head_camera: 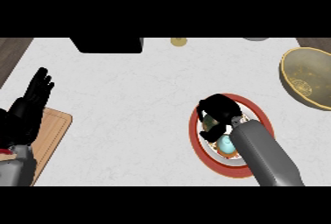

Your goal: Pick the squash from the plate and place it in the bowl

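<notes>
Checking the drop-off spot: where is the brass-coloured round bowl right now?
In the head view, the brass-coloured round bowl sits at the far right of the counter, beyond and right of the red-rimmed white plate, apart from it.

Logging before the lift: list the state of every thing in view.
squash: on the plate, partly hidden.
plate: flat on the counter, holding the squash.
right hand: curled on the squash.
left hand: open, resting, fingers up, at left.
bowl: upright, empty.
</notes>
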Available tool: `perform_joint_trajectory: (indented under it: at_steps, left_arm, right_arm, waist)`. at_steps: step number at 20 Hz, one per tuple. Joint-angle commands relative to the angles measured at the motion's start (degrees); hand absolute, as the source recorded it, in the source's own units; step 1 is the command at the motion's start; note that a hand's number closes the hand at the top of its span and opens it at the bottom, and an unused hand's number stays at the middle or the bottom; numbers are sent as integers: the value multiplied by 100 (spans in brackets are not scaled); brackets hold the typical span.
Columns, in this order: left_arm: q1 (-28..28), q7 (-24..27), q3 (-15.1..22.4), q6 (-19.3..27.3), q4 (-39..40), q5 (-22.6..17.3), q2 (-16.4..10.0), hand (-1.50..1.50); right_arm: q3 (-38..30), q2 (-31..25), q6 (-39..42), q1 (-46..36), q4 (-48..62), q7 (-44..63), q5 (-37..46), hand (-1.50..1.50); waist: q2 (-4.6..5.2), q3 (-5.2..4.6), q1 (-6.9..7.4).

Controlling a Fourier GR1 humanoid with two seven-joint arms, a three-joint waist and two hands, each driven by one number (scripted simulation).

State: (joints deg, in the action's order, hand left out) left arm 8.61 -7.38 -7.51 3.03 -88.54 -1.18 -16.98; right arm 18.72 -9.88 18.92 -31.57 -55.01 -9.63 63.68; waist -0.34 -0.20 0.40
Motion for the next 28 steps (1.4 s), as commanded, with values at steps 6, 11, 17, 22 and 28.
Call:
perform_joint_trajectory:
  at_steps: [6,11,17,22,28]
  left_arm:
    - [-144,-106,10,43,-262,148,134,0]
    - [86,-336,-8,110,-93,195,148,0]
    - [-548,299,38,9,-195,253,315,0]
    - [-397,54,-9,-8,-195,211,239,0]
    - [-132,162,-229,-117,112,74,119,0]
  right_arm:
    - [-616,-338,-390,379,14,-89,-29,150]
    - [-1109,-752,-550,984,-678,132,-261,150]
    - [-1488,-1248,-233,1317,-2371,270,-501,150]
    - [-2312,-1245,-641,1206,-3624,739,-874,150]
    - [-3579,-1437,218,901,-4563,1237,-2136,150]
  waist:
    - [25,21,-48]
    - [16,20,-112]
    - [-3,14,-128]
    - [-39,15,-255]
    - [5,14,-163]
